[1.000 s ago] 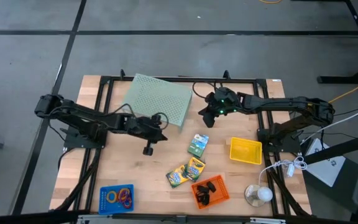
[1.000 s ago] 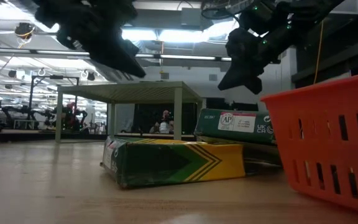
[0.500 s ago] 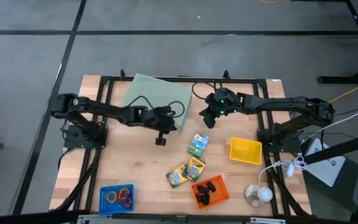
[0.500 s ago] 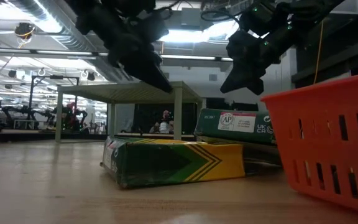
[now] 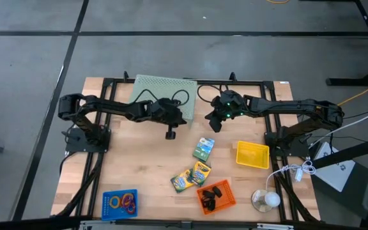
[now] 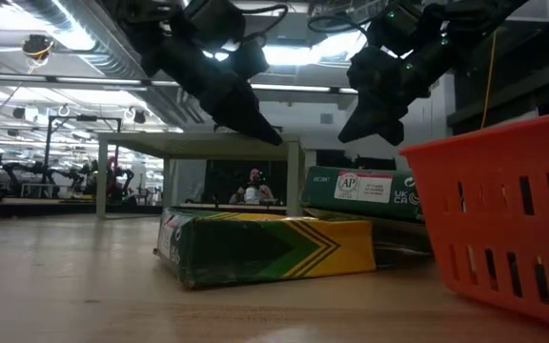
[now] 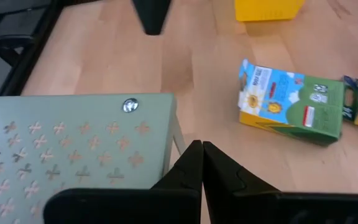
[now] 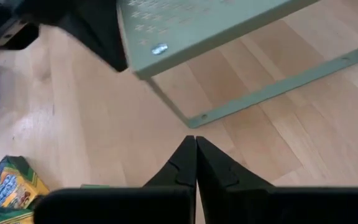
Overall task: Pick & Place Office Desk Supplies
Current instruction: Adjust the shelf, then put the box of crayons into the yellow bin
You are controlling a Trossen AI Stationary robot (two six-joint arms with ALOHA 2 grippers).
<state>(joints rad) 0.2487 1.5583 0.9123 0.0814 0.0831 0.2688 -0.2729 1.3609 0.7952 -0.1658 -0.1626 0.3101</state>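
Observation:
The pale green mesh riser [image 5: 161,89] stands on its legs at the table's far middle. My left gripper [image 5: 183,121] is shut, at the riser's near right corner [image 7: 166,102], and it shows in the low view [image 6: 273,139] too. My right gripper [image 5: 208,117] is shut and empty, in the air just right of the riser [image 8: 191,25]. Three crayon boxes [image 5: 203,148] [image 5: 200,172] [image 5: 183,181] lie on the table's near middle. Rings lie in a blue bin [image 5: 119,202]. Black clips lie in an orange bin [image 5: 216,196]. My left gripper's shut fingertips [image 7: 194,149] lie against the riser's leg [image 7: 180,138], just below its near right corner. The fingers come slanting down from the table's left side. The riser stands on the table on its legs.
A yellow bin [image 5: 252,154] stands right of the crayon boxes. A round clear thing with a white ball [image 5: 265,200] is at the near right. A dark frame [image 5: 107,83] runs along the table's edges. Bare wood shows between the riser and the blue bin.
My left gripper has gone toward the table's far edge and right, down to the riser's near right corner. The riser has turned on the table, and its far edge now runs more nearly along the table's far edge.

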